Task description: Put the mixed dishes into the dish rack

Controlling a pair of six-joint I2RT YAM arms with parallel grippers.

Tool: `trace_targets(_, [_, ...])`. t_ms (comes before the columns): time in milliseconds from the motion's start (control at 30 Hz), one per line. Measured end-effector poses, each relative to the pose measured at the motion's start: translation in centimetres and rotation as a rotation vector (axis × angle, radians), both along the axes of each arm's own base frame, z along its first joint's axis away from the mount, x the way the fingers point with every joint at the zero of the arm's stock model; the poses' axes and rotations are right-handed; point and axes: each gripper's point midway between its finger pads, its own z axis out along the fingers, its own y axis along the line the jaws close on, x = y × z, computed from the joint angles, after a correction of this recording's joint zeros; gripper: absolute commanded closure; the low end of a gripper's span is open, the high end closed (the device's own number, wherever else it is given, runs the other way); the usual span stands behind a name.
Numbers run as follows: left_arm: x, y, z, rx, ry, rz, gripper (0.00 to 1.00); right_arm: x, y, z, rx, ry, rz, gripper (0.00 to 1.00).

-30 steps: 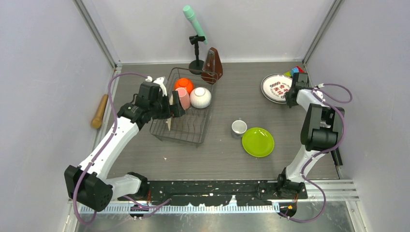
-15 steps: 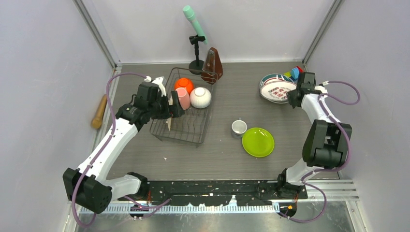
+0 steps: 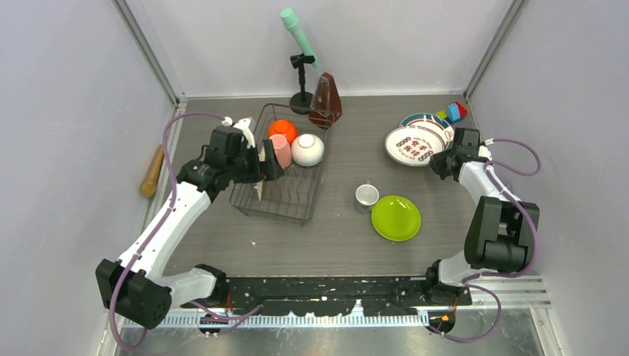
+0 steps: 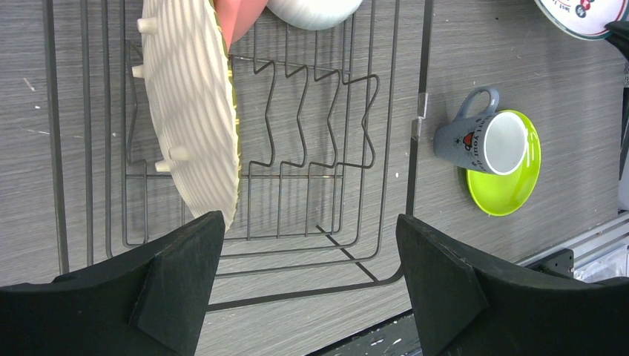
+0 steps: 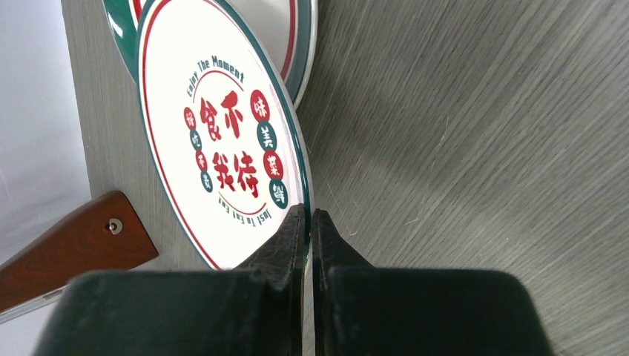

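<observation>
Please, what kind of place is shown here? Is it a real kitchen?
Probably a robot test booth, not a kitchen: plain grey walls on metal posts, two arms bolted to the table's near edge, and a metronome by the dish rack.

Left pincer (image 4: 310, 226) wide, right pincer (image 5: 308, 219) clamped tight.

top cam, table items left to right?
wooden rolling pin → dish rack → small cup → lime-green plate → coloured toy blocks. Left out: the printed white plates, which overlap the lime-green plate's span.
</observation>
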Motion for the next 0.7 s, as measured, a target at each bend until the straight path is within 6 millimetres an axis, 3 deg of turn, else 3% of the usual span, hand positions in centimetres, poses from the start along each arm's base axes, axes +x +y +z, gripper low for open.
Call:
trace_targets(67, [0.0, 0.0, 0.0, -0.001, -0.001, 0.000, 0.12, -0.1, 0.2, -0.6, 0.010, -0.007, 0.007, 0.96])
trace_targets(100, [0.0, 0.0, 0.1, -0.003, -0.001, -0.002, 0.12, -0.1, 0.3, -0.8, 0.014, -0.013, 0.009, 0.89])
trace_targets(233, [-0.1, -0.1, 0.2, -0.005, -0.003, -0.004, 0.12, 0.4, 0.2, -1.0, 0.019, -0.039, 0.013, 0.84])
trace_targets(433, [-0.1, -0.1, 0.2, -0.006, -0.005, -0.004, 0.12, 1.4, -0.4, -2.5, 0.029, -0.095, 0.000, 0.92])
trace_targets(567, [-0.1, -0.1, 0.2, -0.006, -0.005, -0.004, 0.12, 2.4, -1.2, -3.4, 0.055, -0.122, -0.024, 0.92])
trace_targets(667, [-0.1, -0.1, 0.2, -0.006, -0.005, -0.004, 0.12, 2.9, -1.9, -3.6, 0.062, -0.138, -0.048, 0.80])
trace_targets(700, [-0.1, -0.1, 0.2, -0.006, -0.005, -0.004, 0.12, 3.0, -2.1, -3.6, 0.062, -0.145, -0.053, 0.71])
